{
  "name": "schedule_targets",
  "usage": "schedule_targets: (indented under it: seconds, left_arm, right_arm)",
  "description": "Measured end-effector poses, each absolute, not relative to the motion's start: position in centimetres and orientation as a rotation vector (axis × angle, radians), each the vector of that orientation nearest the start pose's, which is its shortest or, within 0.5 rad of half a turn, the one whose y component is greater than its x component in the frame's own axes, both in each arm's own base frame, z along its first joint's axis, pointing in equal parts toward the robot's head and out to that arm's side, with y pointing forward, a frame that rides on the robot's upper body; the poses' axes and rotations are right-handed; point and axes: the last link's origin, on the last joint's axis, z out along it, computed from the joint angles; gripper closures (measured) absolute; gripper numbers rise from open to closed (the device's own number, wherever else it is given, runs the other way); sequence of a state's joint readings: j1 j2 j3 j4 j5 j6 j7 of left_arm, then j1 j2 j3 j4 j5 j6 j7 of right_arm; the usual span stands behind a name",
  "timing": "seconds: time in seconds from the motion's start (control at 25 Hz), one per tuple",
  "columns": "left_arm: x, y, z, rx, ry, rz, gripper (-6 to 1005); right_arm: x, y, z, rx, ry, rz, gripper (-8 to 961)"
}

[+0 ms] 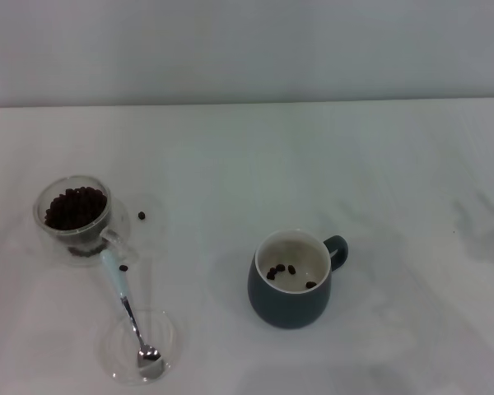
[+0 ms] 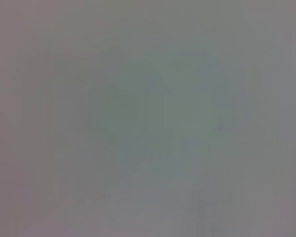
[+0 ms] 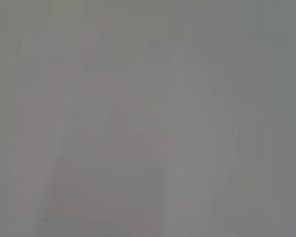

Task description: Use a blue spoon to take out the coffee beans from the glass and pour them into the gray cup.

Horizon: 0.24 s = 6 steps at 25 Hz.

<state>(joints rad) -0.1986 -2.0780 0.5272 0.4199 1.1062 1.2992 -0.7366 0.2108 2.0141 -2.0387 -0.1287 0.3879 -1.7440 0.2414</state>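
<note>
Head view: a pale marbled desk (image 1: 379, 164) is carrying everything, running back to a plain wall.

The glass (image 1: 76, 218) is standing upright at the robot's left side of the desk, heaped with coffee beans (image 1: 76, 207) close to its rim. Its clear handle is pointing toward the near edge, touching or just over the end of the spoon's handle; which one, not clear.

The blue spoon (image 1: 125, 300) is lying flat, pale handle end toward the glass, metal neck running toward the near edge. Its bowl is resting inside a flat round clear dish (image 1: 169, 341), which is sitting near the front edge, well apart from the cup.

Two loose beans are lying on the desk: one (image 1: 142, 216) just right of the glass, another (image 1: 123, 268) just beside the spoon's handle.

The gray cup (image 1: 292, 280) is standing upright near the middle, well apart from the glass, loop handle pointing to the robot's right and back. A few beans (image 1: 280, 270) are lying on its cream-white floor.

Neither arm is showing in the head view. Both wrist views are giving only a blank grey field. Left tool and right tool: not visible, both part open; whether they are holding anything cannot be told.
</note>
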Motion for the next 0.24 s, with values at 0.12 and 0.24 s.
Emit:
schedule_targets:
  seconds: [0.12, 0.24]
  left_arm:
    - [-38.91, 27.46, 8.31, -1.546, -0.588, -0.773, 419]
    - [-38.77, 27.72, 8.33, -1.535, -0.583, -0.778, 419]
  right_arm:
    - [33.25, 23.62, 4.16, -1.562, 0.19, 0.978, 558]
    - [33.21, 23.75, 4.24, -1.557, 0.189, 0.978, 558]
